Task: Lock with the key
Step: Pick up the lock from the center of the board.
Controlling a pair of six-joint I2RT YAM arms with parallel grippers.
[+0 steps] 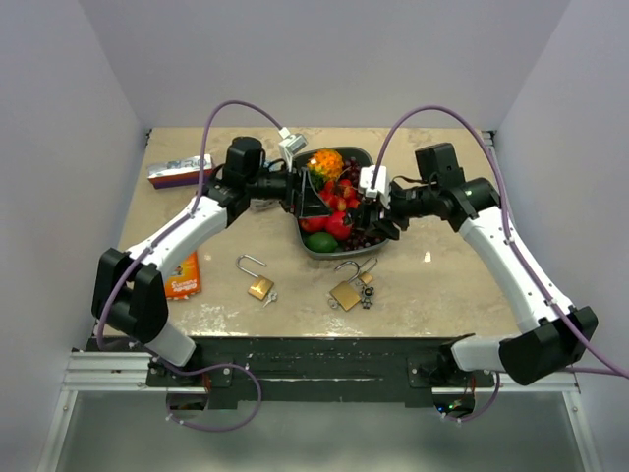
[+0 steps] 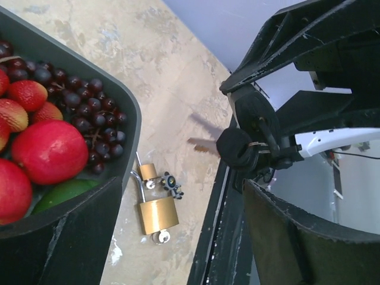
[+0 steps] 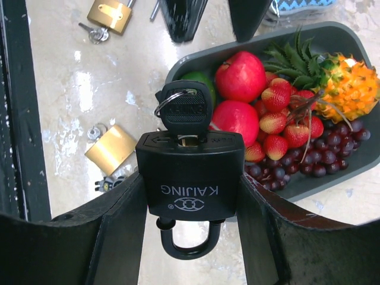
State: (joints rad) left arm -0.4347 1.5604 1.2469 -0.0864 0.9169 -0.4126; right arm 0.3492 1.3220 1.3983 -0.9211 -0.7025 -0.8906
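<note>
The right gripper (image 3: 190,190) clamps the black padlock (image 3: 190,178), key (image 3: 184,110) seated in it, above the fruit tray (image 3: 371,155) (the left gripper (image 1: 305,197) gapes wide and empty beside it), so a skewed pinch on the key could twist the padlock loose.

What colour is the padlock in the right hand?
Black padlock, pale lettering; right wrist view shows it best.

Both arms reached inward over the dark fruit tray (image 1: 329,254) at table centre; the left gripper (image 1: 295,194) and right gripper (image 1: 381,211) faced each other above it; two brass padlocks, left padlock (image 1: 259,286) and right padlock (image 1: 345,294), lay well apart nearer the bases; an orange packet (image 1: 183,275) lay beside the left arm.
</note>
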